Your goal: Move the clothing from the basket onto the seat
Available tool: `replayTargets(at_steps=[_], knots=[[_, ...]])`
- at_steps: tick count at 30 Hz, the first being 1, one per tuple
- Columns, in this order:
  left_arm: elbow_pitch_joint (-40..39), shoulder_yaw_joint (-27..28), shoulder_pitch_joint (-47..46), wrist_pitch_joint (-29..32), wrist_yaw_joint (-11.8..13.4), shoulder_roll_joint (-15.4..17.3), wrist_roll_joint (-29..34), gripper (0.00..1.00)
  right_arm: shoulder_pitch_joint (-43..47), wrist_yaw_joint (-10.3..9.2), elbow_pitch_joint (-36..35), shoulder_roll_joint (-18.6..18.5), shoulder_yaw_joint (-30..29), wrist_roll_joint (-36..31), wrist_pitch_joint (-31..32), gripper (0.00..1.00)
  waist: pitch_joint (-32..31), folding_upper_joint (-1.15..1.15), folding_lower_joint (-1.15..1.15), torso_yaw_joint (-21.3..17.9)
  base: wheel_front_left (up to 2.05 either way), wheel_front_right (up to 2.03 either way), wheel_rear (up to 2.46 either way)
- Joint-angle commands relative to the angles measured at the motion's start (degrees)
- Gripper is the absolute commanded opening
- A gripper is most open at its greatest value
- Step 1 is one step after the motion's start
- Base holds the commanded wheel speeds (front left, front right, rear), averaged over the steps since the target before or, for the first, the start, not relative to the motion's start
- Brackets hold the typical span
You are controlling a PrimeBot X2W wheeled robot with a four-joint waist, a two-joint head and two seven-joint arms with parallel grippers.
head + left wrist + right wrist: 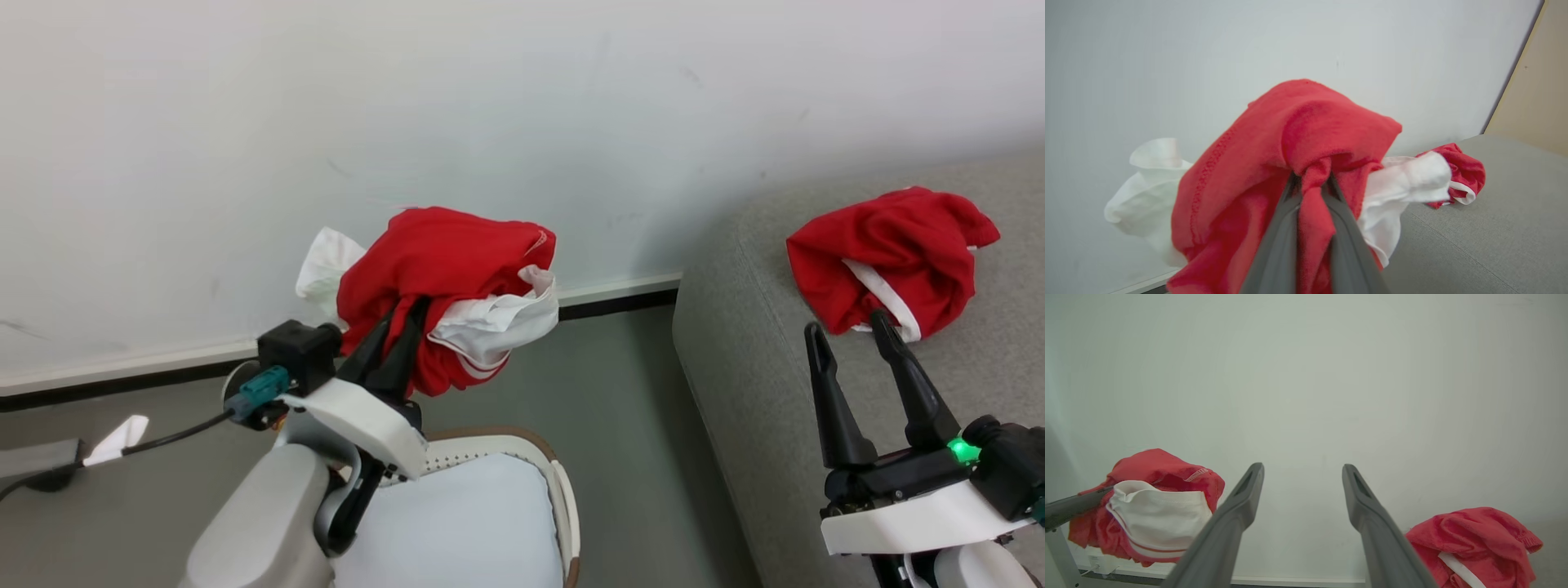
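My left gripper [404, 314] is shut on a bunched red garment with white sleeve ends [445, 286], held in the air above the basket [563, 490], whose pale bottom and brown rim show below it. In the left wrist view the red cloth [1306, 155] is pinched between the two fingers [1278, 245]. A second red garment with white trim [890, 257] lies crumpled on the grey seat [735, 343] at the right. My right gripper [849, 331] stands open over the seat just in front of that garment, with nothing between its fingers [1237, 514].
A white wall [522, 106] with a pale skirting board runs behind everything. Grey floor [620, 408] separates the basket from the seat. A dark cable [171, 433] and a white tab lie on the floor at the left.
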Motion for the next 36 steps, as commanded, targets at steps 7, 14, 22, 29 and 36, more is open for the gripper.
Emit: replayTargets(at_steps=[7,14,22,29,36], knots=[[-6.9,-0.1,2.3,1.0,1.7,0.9,0.2,0.0,1.3,-0.13,0.5,-0.2,1.1,0.6,0.0,1.0,-1.1,0.0,0.01,0.6,0.0,0.0,0.0],[-11.9,-0.6,3.7,3.1,3.4,1.5,0.5,0.0,0.1,-0.13,0.3,-0.8,2.1,0.9,0.0,1.0,0.0,0.0,0.01,0.5,0.0,0.0,0.0],[-13.8,-0.9,4.1,4.1,4.0,2.0,0.0,0.0,-0.7,-0.13,0.5,-1.1,3.7,0.8,0.0,1.0,0.4,0.0,0.01,0.5,0.0,0.0,0.0],[-14.2,-1.5,3.9,4.6,4.1,1.7,-0.1,0.0,-2.3,-0.13,0.7,-2.8,9.3,1.3,0.0,1.0,0.4,0.0,0.01,0.9,0.0,0.0,0.0],[-13.2,-3.7,2.6,4.7,3.5,0.3,0.6,0.0,-6.2,-0.13,1.0,-6.1,18.0,2.3,0.0,1.0,0.9,0.0,0.01,3.0,0.0,0.0,0.0]])
